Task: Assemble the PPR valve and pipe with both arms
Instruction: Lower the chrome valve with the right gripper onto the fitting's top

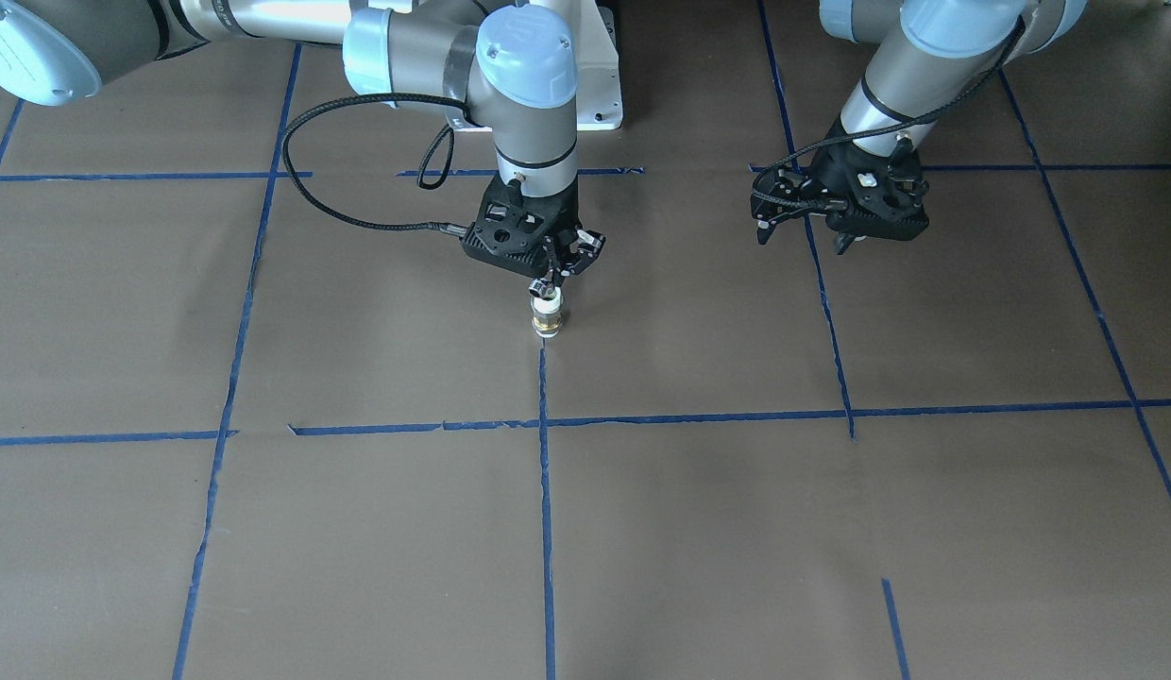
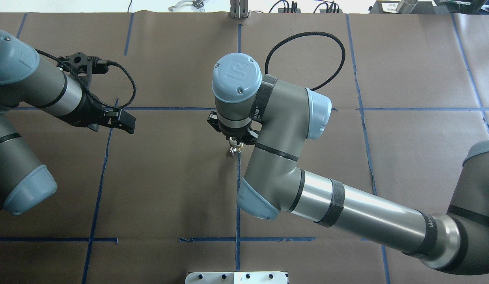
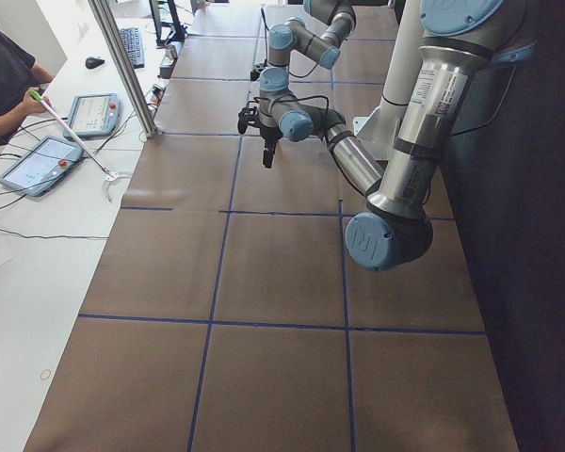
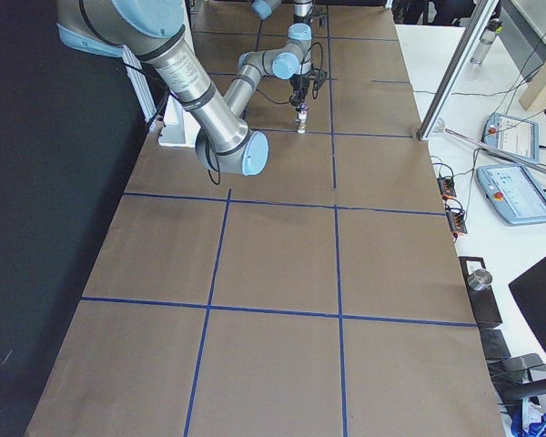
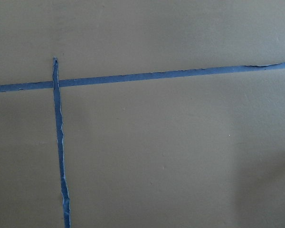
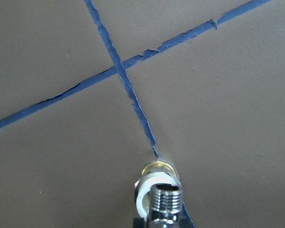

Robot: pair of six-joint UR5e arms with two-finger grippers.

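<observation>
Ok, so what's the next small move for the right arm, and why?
Probably open the right gripper and lift straight up. The valve already sits on top of the pipe, which stands upright on the table, and the left gripper hangs open and empty off to the side, so the joining looks done. How firmly they seat, I can't tell.

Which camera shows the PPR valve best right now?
Right wrist-mounted: the PPR valve sits close-up at the bottom edge, chrome threads sharp, pipe beyond. Front-facing shows it tiny at the right gripper; overhead mostly hides it under the right arm; side views barely; left wrist nothing.
</observation>
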